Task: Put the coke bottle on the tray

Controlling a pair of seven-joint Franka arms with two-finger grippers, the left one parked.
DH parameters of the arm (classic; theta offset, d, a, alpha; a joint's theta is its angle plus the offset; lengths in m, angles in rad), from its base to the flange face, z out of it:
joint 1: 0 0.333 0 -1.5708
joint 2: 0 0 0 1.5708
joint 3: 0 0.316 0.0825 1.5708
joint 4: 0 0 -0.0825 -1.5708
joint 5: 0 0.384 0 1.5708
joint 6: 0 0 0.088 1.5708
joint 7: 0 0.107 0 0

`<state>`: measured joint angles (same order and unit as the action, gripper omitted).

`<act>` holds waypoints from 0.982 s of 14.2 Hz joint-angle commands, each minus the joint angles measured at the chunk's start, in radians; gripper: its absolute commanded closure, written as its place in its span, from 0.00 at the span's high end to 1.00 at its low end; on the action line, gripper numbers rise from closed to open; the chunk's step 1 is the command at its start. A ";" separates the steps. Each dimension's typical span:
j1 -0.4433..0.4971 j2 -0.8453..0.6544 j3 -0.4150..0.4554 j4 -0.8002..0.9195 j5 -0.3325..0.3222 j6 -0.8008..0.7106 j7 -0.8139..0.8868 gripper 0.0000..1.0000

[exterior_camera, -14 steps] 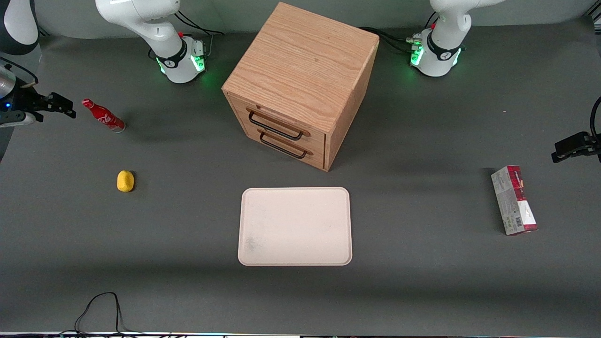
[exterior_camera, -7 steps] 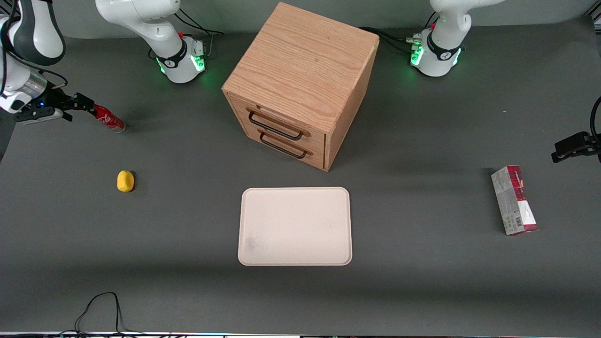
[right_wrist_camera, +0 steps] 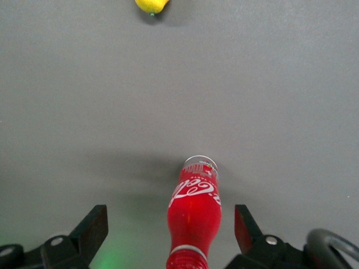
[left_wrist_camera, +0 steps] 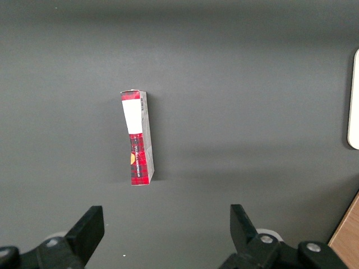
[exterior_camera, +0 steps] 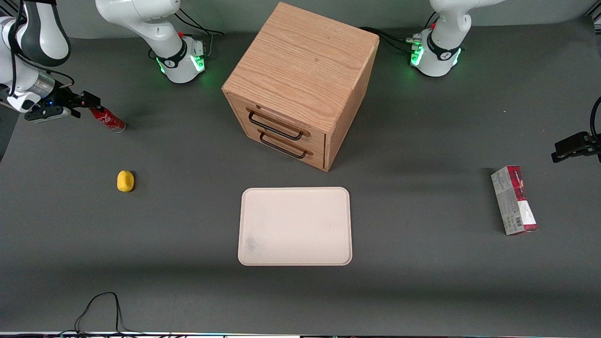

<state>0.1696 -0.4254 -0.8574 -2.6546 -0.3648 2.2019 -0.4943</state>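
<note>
Standing on the worktop (exterior_camera: 422, 291), coke bottle (right_wrist_camera: 194, 216) sits between wide-spread fingers (right_wrist_camera: 90, 230) of end effector (exterior_camera: 87, 102) (no contact visible); tray (exterior_camera: 295, 226) well apart, near drawer cabinet (exterior_camera: 300, 84).

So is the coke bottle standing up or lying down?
Standing up: the coke bottle rests upright on the table between the open gripper fingers.

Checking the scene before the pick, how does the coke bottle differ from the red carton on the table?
The coke bottle is round, slim and necked; the carton is a flat-sided box. The bottle is all red with white script; the carton is red and grey. The bottle stands between the open gripper's fingers at the working arm's end; the carton lies toward the parked arm's end. Both are on the table.
</note>
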 commanded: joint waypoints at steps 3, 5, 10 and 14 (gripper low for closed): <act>0.001 -0.027 -0.031 -0.021 -0.055 0.001 -0.003 0.99; -0.001 -0.027 -0.035 -0.021 -0.056 -0.013 -0.003 0.88; 0.001 -0.027 -0.038 -0.019 -0.056 -0.034 -0.006 0.48; 0.001 -0.021 -0.038 -0.018 -0.056 -0.047 -0.004 0.09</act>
<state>0.1687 -0.4255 -0.8855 -2.6677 -0.3946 2.1776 -0.4943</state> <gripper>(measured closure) 0.656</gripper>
